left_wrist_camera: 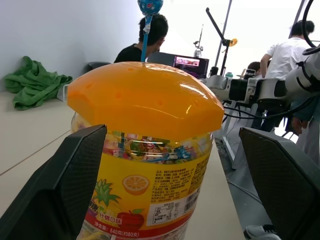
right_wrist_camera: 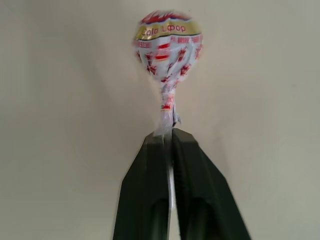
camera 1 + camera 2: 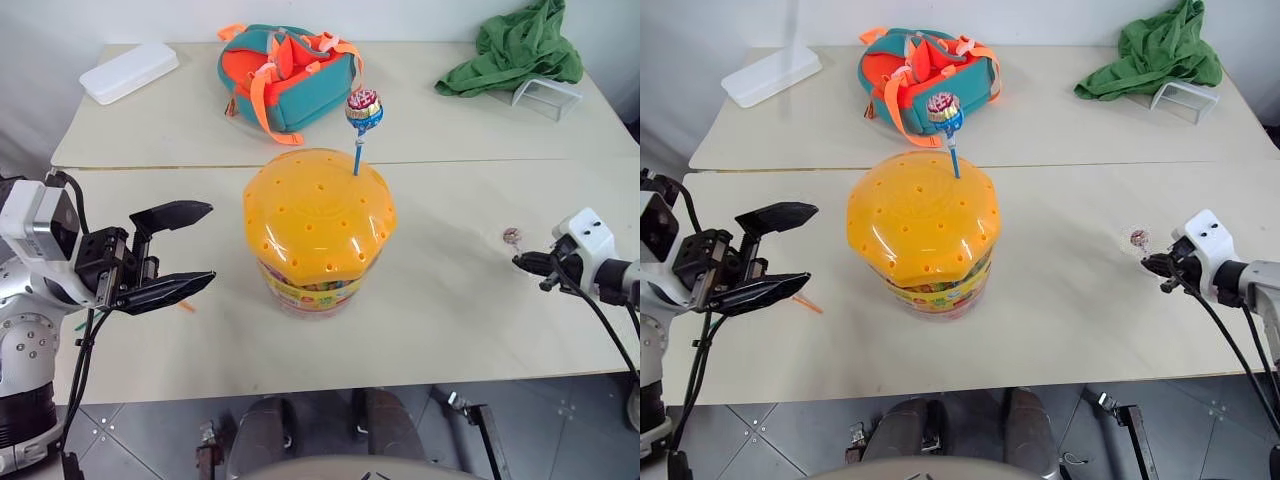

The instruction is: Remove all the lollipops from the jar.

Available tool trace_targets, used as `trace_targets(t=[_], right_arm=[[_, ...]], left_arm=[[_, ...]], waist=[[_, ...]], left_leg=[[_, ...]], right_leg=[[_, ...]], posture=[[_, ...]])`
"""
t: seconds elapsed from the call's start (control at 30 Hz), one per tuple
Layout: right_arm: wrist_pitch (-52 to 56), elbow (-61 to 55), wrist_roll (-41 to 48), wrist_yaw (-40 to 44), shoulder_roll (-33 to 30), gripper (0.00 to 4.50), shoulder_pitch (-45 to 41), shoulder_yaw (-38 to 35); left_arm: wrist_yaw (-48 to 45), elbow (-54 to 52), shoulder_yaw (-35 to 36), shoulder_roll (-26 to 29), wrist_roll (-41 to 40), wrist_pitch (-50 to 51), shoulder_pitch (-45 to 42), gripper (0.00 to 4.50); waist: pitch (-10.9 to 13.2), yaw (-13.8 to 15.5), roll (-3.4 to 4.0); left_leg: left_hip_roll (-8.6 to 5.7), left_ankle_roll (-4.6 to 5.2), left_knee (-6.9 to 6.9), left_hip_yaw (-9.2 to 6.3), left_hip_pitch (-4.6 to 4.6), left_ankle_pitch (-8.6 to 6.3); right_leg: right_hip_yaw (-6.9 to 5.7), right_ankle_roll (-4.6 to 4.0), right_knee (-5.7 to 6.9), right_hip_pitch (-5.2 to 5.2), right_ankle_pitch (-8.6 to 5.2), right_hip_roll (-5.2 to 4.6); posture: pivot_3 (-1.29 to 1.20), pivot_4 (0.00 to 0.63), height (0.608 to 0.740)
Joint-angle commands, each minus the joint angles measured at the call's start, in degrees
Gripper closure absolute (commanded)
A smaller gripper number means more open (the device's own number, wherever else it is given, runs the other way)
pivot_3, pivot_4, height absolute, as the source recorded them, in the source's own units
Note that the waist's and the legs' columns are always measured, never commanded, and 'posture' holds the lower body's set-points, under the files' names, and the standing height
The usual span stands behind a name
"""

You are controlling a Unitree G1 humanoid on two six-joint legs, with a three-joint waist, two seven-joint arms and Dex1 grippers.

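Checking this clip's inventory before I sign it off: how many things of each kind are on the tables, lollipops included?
Lollipops: 4, one standing in the jar lid, one in the right gripper, two on the table by the left gripper
Jar: 1
Teal-and-orange bag: 1
White flat box: 1
Green cloth: 1
Small clear container: 1
Total: 9

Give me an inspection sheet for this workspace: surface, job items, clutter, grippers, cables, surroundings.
Surface: two cream tables butted together.
Job items: clear plastic jar with holed orange domed lid; blue-stick lollipop standing in the lid; white-and-red wrapped lollipop at the right gripper; orange and green lollipops on the table by the left gripper.
Clutter: teal-and-orange bag, white flat box, green cloth, clear tray.
Grippers: left gripper open beside the jar; right gripper pinching the wrapped lollipop's stick.
Cables: black cables along both arms.
Surroundings: people and equipment behind, in the left wrist view.
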Motion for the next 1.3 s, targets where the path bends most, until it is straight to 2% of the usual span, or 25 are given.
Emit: trace_targets(t=[0.03,0.1,0.13,0.27,0.4,0.57,0.87,0.97,1.13,1.2,1.3], right_arm=[[-2.05,-2.52,4.79,4.93,0.52,3.18,0.63,-7.47],[-2.16,-4.80,7.81,6.56,1.86,2.51,0.62,-10.82],[-0.45,-9.02,12.34,7.57,3.37,2.23,-0.25,-13.06],[6.45,-23.47,25.50,7.76,8.76,2.23,-3.77,-15.97],[11.50,-33.98,32.78,1.85,15.69,2.23,-12.94,-11.26],[14.86,-36.52,33.01,-0.31,19.84,2.23,-20.34,-5.61],[17.77,-36.32,30.60,-2.64,23.28,2.23,-26.49,0.24],[17.66,-35.69,29.60,-3.06,24.16,2.80,-27.55,0.80],[18.21,-36.22,30.76,-2.06,25.07,4.48,-27.73,0.57],[17.76,-35.62,32.18,-2.29,26.00,4.48,-27.41,-1.49],[18.06,-31.68,37.36,-4.76,27.07,4.48,-28.02,-8.62]], left_arm=[[1.99,-1.37,2.21,-0.07,-2.16,0.27,-0.25,0.00],[3.07,-1.10,2.88,-0.37,-2.80,0.38,-0.40,0.00],[4.34,-0.78,3.56,-0.91,-3.83,0.67,-0.63,0.00],[8.22,0.08,5.60,-2.50,-7.99,2.47,-1.07,0.00],[9.30,0.29,5.90,-3.29,-8.96,3.17,-0.46,0.00],[9.47,0.22,5.31,-3.70,-8.49,3.15,-0.77,0.00],[10.01,-0.78,4.62,-4.69,-8.88,3.06,-1.23,0.00],[10.11,-1.14,4.32,-4.97,-9.12,3.14,-1.40,0.00],[9.83,-1.23,3.93,-5.10,-9.18,3.27,-1.70,0.00],[9.62,-1.33,3.83,-5.08,-9.24,3.33,-1.63,0.00],[9.33,-1.29,3.98,-4.99,-9.62,3.22,-2.00,0.00]], waist=[[0.00,0.17,0.00],[0.00,0.37,0.00],[0.00,0.39,0.00],[0.03,0.27,0.05],[0.03,0.58,0.05],[0.02,1.20,0.02],[0.02,0.58,0.02],[0.02,0.58,0.02],[0.02,0.65,0.02],[0.02,0.63,0.02],[0.02,0.63,0.01]], left_leg=[[0.04,0.00,0.00,-0.01,0.00,0.00],[0.13,0.00,0.00,-0.05,0.00,0.00],[0.14,0.00,0.00,-0.05,0.01,0.00],[0.25,0.00,0.02,-0.29,0.07,0.00],[0.26,-0.06,0.03,-0.42,0.10,-0.03],[0.21,-0.08,0.03,-0.48,-0.12,-0.05],[-0.02,-0.06,0.05,-0.46,-0.31,-0.08],[0.00,-0.07,0.09,-0.42,-0.31,-0.06],[0.00,-0.07,0.13,-0.44,-0.31,-0.06],[0.00,-0.07,0.13,-0.45,-0.31,-0.06],[0.00,-0.07,0.13,-0.45,-0.31,-0.06]], right_leg=[[0.01,0.00,-0.01,0.00,0.00,0.00],[0.01,0.00,-0.01,0.00,0.00,0.00],[0.02,0.00,-0.02,0.00,0.00,0.01],[0.07,-0.01,0.07,0.00,0.01,0.05],[0.04,-0.01,0.18,0.00,0.01,0.05],[0.00,-0.02,0.28,-0.26,0.01,0.03],[-0.12,0.02,0.34,-0.47,0.04,0.04],[-0.10,0.02,0.37,-0.46,0.04,0.04],[-0.10,0.02,0.46,-0.47,0.04,0.04],[-0.10,0.02,0.47,-0.48,0.04,0.04],[-0.10,0.02,0.48,-0.48,0.04,0.04]], posture=[[0.00,0.150,0.740],[0.00,0.150,0.740],[0.00,0.150,0.740],[0.00,0.150,0.740],[0.00,0.150,0.740],[0.00,0.150,0.740],[0.00,0.150,0.740],[0.00,0.150,0.740],[0.00,0.150,0.740],[0.00,0.150,0.740],[0.00,0.150,0.740]])
